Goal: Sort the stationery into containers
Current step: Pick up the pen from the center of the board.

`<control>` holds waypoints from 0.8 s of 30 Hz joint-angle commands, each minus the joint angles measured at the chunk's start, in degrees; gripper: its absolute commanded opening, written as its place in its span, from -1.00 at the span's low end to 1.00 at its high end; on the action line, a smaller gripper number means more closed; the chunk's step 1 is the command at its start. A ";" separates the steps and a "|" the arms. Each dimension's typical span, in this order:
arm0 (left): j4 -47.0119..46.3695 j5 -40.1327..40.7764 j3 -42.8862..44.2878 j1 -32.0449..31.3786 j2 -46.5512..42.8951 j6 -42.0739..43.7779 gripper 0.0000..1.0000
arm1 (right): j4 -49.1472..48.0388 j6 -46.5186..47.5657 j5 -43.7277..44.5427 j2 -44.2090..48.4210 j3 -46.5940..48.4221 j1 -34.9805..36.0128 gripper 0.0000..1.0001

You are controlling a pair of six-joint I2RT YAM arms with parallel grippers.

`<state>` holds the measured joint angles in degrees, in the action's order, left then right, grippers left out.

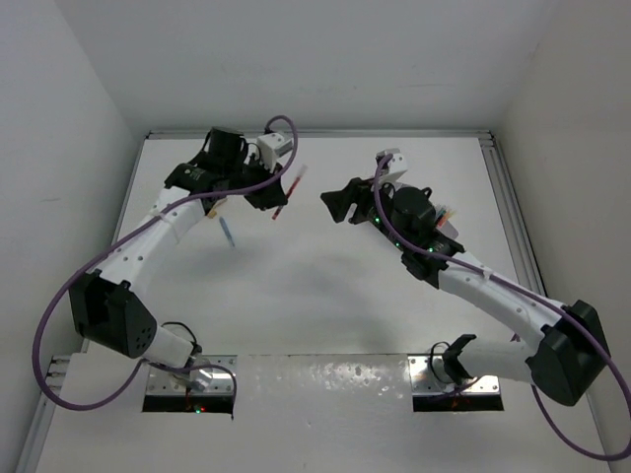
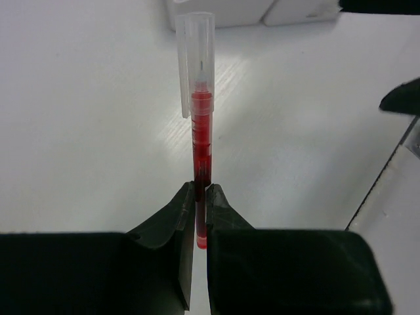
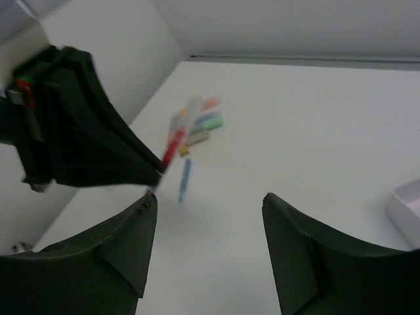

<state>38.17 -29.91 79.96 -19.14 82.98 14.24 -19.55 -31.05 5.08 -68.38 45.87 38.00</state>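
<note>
One item in hand: your L fingers [image 2: 167, 223] are clenched on the red pen [image 2: 201, 125], held above the tabletop [image 1: 325, 315] at approx 11 o'clock. R fingers [image 3: 125, 243] spread, empty. Next, I'd judge: carry pen to the organiser [image 3: 408, 200], 3 o'clock in R wrist view.

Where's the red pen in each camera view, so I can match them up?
Top external: the red pen is upper centre-left, at the tip of the left gripper.
Left wrist: centre, upright, pinched between the jaws.
Right wrist: left of centre, slanting from the dark gripper.
Shared landmark: the left gripper holding it.
</note>
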 commanded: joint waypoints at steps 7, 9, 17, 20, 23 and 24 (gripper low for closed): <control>2.61 -0.85 6.17 -8.37 1.39 2.90 -1.00 | -8.93 -7.01 -0.16 -5.53 4.14 3.22 0.28; 2.52 -0.76 6.87 -9.42 1.66 2.29 -1.00 | -9.01 -7.18 0.28 -6.93 4.58 3.75 0.28; 3.31 -1.38 10.21 -12.59 2.80 1.67 -1.00 | -12.53 -9.38 2.73 -7.91 3.62 4.19 -0.56; 3.05 -1.73 11.17 -13.03 3.59 1.05 -1.00 | -12.79 -10.08 3.88 -7.38 3.09 4.19 -1.00; 2.52 -1.55 11.97 -13.65 4.47 -0.17 -1.00 | -14.55 -10.00 4.06 -6.25 1.77 4.10 -1.00; 2.17 -1.21 12.14 -13.65 5.08 -0.79 -1.00 | -14.20 -9.74 4.32 -5.89 1.42 3.93 -1.00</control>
<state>42.54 -29.43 89.19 -31.20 87.13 15.20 -29.78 -40.60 7.99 -76.34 47.83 41.76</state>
